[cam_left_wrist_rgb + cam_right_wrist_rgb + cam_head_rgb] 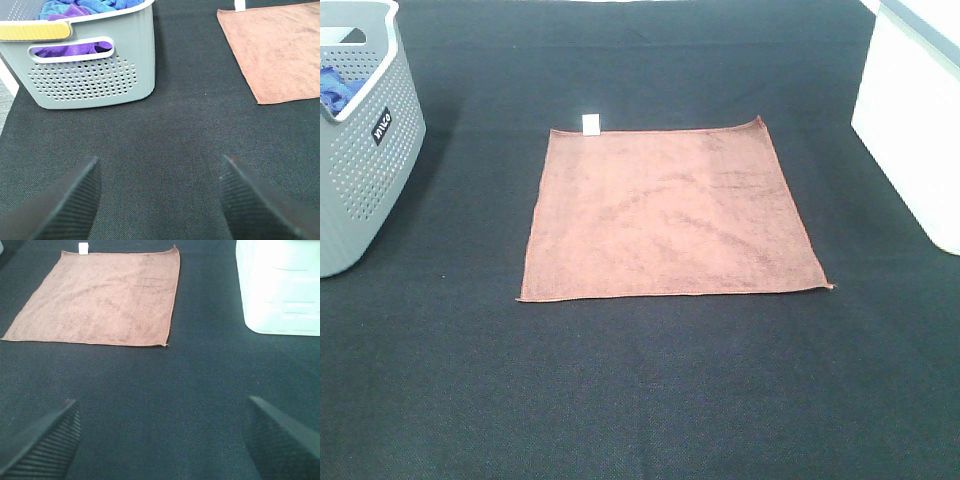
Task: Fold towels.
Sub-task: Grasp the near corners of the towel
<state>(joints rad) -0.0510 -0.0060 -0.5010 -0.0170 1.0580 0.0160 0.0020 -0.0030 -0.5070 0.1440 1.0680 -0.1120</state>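
Square rust-brown cloth towel [670,212]: flat, unfolded; perforated grey plastic basket [360,150] to its left. Left gripper [159,164], right gripper [162,402]: jaws apart, empty.

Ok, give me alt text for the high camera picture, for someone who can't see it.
A brown towel lies flat and unfolded in the middle of a black table, a small white tag at its far edge. A grey perforated basket stands at the left, a white bin at the right.

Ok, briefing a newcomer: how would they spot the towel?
On the black table, between the grey perforated basket and the white bin, a towel lies flat. It alone is rust-brown, with a white tag on its far edge.
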